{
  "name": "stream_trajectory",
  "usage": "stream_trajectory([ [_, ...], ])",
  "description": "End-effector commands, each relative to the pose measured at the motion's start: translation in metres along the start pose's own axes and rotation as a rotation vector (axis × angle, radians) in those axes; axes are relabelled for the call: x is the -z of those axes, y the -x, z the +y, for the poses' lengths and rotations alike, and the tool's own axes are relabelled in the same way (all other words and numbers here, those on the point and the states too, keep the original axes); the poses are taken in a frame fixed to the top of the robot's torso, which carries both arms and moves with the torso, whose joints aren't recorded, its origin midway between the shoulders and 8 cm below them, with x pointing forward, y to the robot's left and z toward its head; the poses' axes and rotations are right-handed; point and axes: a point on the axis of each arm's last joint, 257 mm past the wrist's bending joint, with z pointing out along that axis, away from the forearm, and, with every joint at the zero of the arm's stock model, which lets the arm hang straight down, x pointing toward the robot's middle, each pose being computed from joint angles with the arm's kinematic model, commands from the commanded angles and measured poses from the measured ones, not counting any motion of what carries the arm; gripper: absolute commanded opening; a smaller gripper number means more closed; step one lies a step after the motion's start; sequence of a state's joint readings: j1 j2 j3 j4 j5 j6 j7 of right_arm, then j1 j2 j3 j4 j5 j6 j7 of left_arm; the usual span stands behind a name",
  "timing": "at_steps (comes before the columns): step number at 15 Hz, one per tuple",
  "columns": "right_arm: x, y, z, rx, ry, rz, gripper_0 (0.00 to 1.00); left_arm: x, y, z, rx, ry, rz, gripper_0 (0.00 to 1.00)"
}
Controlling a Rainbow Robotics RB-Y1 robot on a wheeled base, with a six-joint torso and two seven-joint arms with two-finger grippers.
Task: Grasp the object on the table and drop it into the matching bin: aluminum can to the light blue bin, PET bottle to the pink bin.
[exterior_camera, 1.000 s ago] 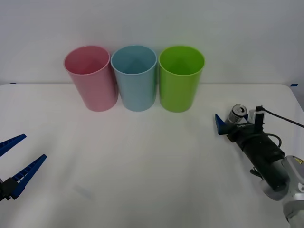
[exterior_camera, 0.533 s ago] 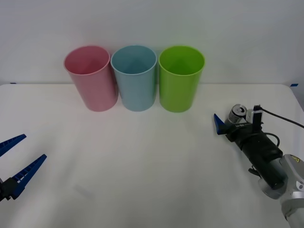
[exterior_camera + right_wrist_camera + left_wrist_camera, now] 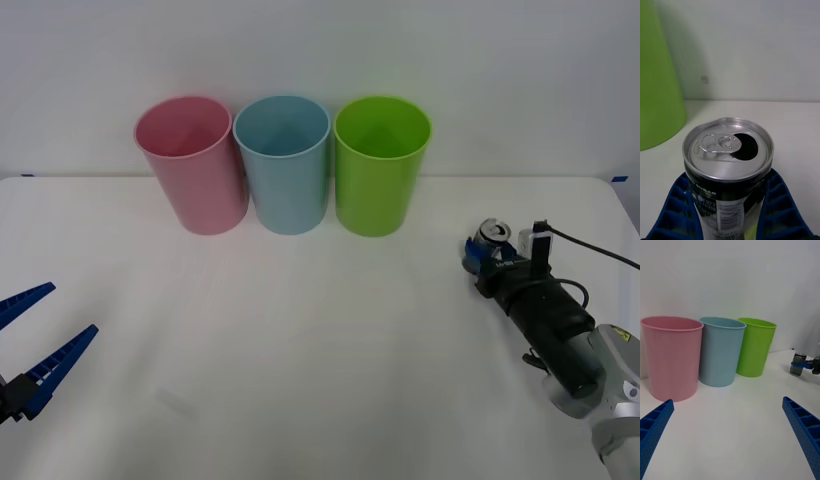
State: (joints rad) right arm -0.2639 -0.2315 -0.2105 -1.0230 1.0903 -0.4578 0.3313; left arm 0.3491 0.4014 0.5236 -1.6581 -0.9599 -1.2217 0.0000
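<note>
The aluminum can [image 3: 491, 235], silver-grey with dark markings and an open pull-tab top, stands upright on the white table [image 3: 300, 340] at the right. My right gripper [image 3: 483, 252] is shut on it, and its blue fingers [image 3: 780, 210] press both sides of the can [image 3: 728, 150]. The light blue bin [image 3: 284, 165] stands at the back between the pink bin [image 3: 192, 165] and a lime green one. My left gripper [image 3: 70, 310] hangs open over the table's near left, far from the can [image 3: 797, 363].
The lime green bin [image 3: 380, 165] is the bin nearest the can and stands close beside the can in the right wrist view [image 3: 658, 75]. All three bins touch in a row near the back wall. A black cable [image 3: 595, 250] trails off the right wrist.
The right gripper's fingers have closed onto the can, which has shifted slightly left. The left arm has not moved.
</note>
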Motion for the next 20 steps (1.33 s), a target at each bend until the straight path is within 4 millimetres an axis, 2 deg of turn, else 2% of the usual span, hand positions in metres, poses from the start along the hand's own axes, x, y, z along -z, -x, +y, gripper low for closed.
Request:
stream_trajectory([
  [1, 0.001, 0.001, 0.003, -0.009, 0.014, -0.008, 0.0, 0.0, 0.0, 0.0, 0.0, 0.0, 0.0, 1.0],
  [4, 0.003, 0.004, 0.009, -0.016, 0.036, -0.019, 0.0, 0.0, 0.0, 0.0, 0.0, 0.0, 0.0, 1.0],
  [10, 0.029, 0.017, 0.023, 0.01, 0.081, -0.055, 0.0, 0.0, 0.0, 0.0, 0.0, 0.0, 0.0, 1.0],
  [16, 0.06, 0.039, 0.059, 0.03, 0.203, -0.086, 0.0, 0.0, 0.0, 0.0, 0.0, 0.0, 0.0, 1.0],
  [20, 0.069, 0.059, 0.083, 0.018, 0.276, -0.128, 0.0, 0.0, 0.0, 0.0, 0.0, 0.0, 0.0, 1.0],
])
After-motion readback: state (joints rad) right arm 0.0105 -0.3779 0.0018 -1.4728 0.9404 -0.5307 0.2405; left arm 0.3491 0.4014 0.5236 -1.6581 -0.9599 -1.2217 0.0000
